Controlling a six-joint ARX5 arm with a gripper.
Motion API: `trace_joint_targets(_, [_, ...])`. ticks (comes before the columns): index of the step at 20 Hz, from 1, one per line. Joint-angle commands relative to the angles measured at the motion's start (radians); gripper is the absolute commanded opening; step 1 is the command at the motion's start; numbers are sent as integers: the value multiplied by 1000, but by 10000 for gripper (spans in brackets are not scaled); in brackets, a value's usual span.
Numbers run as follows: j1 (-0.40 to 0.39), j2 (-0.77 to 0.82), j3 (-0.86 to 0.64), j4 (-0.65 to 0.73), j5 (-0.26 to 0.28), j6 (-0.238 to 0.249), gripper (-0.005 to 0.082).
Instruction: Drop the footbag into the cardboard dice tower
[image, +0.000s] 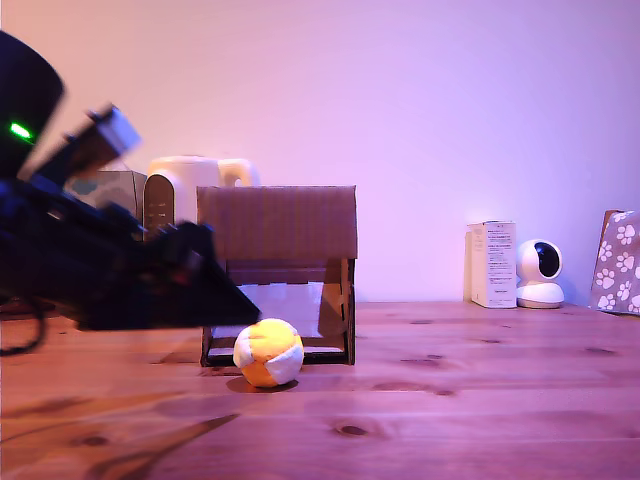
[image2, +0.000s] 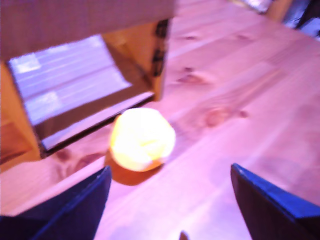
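The footbag (image: 268, 352) (image2: 142, 139), an orange, yellow and white ball, rests on the wooden table just in front of the cardboard dice tower (image: 279, 232) (image2: 75, 20). The tower's lower front opening shows a pale sloped ramp (image: 290, 305) (image2: 65, 80). My dark gripper (image: 235, 305) reaches in from the exterior view's left, its tip just left of and slightly above the ball. In the wrist view the gripper (image2: 170, 185) is open, its two blue fingers (image2: 75, 205) spread wide on either side, short of the ball. Nothing is held.
Behind the tower stand a white kettle-like appliance (image: 175, 190) and a box (image: 110, 190). At the exterior view's right are a white carton (image: 492, 264), a small white camera (image: 540, 273) and a paw-print box (image: 617, 262). The wooden table (image: 450, 400) runs forward.
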Motion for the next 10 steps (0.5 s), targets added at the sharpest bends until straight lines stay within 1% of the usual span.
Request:
trace_joint_targets(1, [-3, 48, 37, 12, -2, 8, 704])
trace_joint_targets(6, [-3, 181, 148, 2, -3, 8, 704])
trace_joint_targets(7, [-3, 209, 174, -13, -3, 8, 692])
trace_joint_targets(9, [-3, 262, 223, -56, -2, 8, 636])
trace_joint_targets(10, [-3, 280, 245, -79, -3, 8, 567])
